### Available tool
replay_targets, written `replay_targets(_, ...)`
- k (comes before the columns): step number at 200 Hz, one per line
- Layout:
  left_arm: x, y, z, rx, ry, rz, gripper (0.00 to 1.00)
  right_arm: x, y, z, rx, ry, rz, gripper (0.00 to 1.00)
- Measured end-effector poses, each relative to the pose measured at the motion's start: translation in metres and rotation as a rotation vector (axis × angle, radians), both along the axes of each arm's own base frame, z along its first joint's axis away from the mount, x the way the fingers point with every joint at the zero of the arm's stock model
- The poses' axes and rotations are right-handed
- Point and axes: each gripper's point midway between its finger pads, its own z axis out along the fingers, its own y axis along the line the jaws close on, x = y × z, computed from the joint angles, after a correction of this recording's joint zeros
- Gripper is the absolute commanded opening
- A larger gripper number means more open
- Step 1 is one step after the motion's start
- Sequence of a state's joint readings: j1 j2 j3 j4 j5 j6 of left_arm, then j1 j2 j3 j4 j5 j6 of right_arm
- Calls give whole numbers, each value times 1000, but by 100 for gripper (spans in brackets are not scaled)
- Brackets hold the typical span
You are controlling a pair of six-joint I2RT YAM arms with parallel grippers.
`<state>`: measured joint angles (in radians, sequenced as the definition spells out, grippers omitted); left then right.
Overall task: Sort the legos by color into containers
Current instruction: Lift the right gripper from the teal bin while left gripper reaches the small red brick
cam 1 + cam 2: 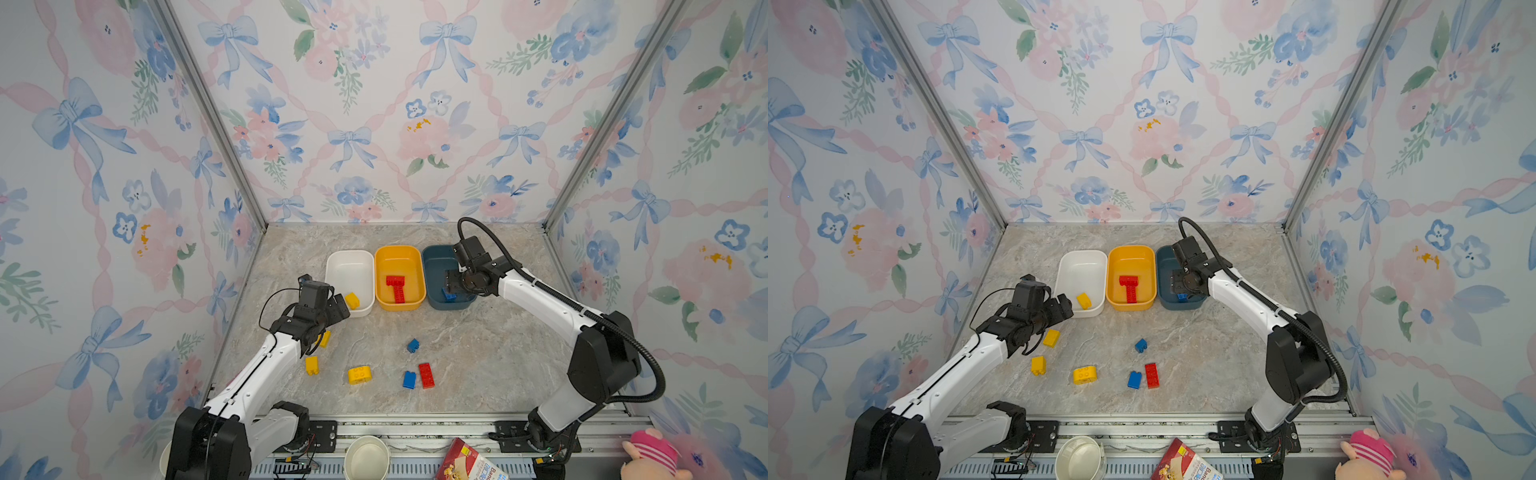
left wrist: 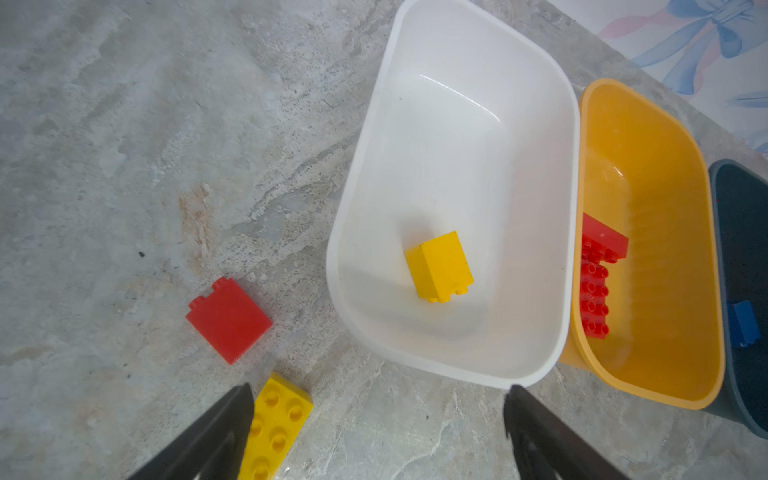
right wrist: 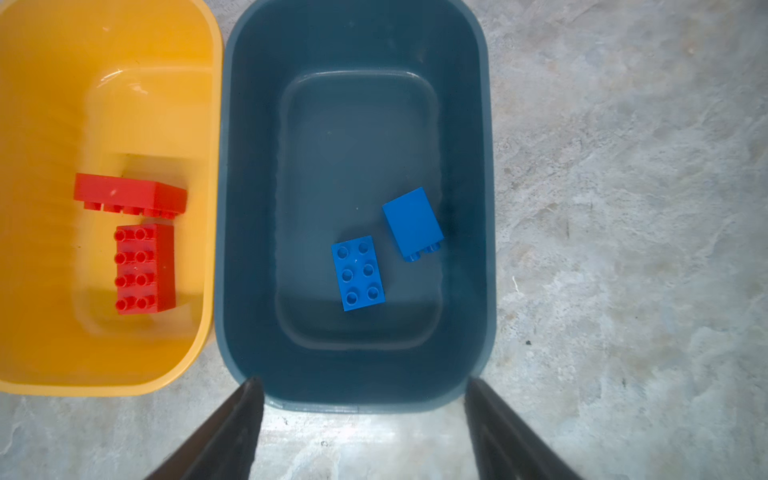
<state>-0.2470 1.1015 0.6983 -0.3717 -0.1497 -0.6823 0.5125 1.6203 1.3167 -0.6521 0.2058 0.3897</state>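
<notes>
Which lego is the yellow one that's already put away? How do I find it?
Find the three tubs lined up at the back of the marble table. The white tub is at the row's left end in both top views. The small yellow brick lies alone inside it, near its front wall; the other yellow bricks lie loose on the table.

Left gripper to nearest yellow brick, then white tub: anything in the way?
Nothing visible. The yellow brick lies right beside the open left gripper; the red brick sits aside, clear of the path to the white tub.
</notes>
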Motion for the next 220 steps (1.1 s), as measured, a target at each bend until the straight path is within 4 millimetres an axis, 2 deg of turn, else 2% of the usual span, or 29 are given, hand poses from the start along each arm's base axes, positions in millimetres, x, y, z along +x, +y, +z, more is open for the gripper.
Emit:
replay_targets(33, 6, 14, 1, 24, 45, 47, 89, -16, -4, 14, 33, -15, 1, 89)
replay_targets(110, -6, 65, -29, 15, 220, 205, 80, -50, -18, 28, 59, -25, -6, 95)
replay_targets(154, -5, 68, -50, -3, 307, 232, 72, -59, -23, 18, 46, 6, -13, 96)
replay_targets(220, 5, 70, -59, -14, 342, 277, 68, -64, -26, 21, 53, -1, -12, 97)
